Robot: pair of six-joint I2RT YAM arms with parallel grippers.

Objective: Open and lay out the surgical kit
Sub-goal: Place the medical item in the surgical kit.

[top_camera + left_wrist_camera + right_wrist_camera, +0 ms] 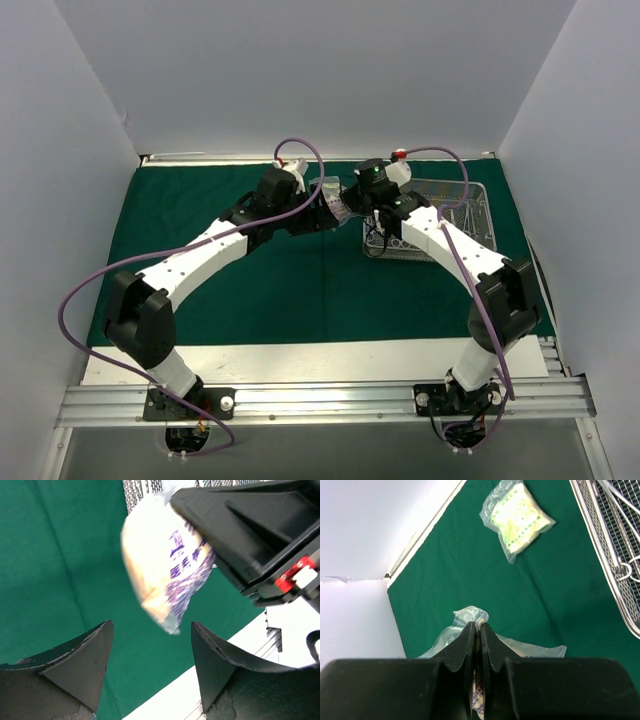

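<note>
A clear packet (165,565) with purple print hangs above the dark green cloth (300,290), upper centre of the top view, beside the wire-mesh tray (470,200). Your right gripper (477,626) pinches it; your left gripper (151,624) faces it, jaws spread.

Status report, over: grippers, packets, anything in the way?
Right gripper shut on one clear packet, off the green cloth. Left gripper open facing it, not gripping. Second packet flat on cloth. Nothing between them.
</note>
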